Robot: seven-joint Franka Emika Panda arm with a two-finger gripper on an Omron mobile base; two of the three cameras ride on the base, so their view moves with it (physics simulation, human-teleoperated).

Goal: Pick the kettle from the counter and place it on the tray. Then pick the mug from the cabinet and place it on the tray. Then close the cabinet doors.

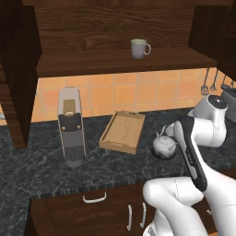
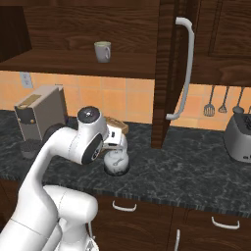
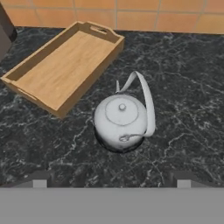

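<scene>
So we're at the first step – grabbing the kettle. Going left to right across the counter (image 1: pixel 41 170): one coffee machine (image 1: pixel 71 126), then one wooden tray (image 1: pixel 122 131) with nothing in it, then one kettle (image 1: pixel 164 145) sitting on the stone just beside the tray's right edge, not touching it. Up above, one mug (image 1: pixel 139 48) waits on the shelf of the cabinet (image 1: pixel 92 27), and both cabinet doors (image 2: pixel 169 68) hang open. Further right there's one toaster (image 2: pixel 239 133) and a few utensils (image 2: pixel 223 102) on the wall.

The gripper (image 3: pixel 111 181) hangs over the kettle with its fingers spread wide, nothing in them – the hand view looks straight down on the lid knob and the arched handle, which leans off to one side.

My guess is the next move needs a drop straight down so the fingers straddle that thin handle, then a squeeze. It's skinny and tilted, so lining up looks fiddly.
</scene>
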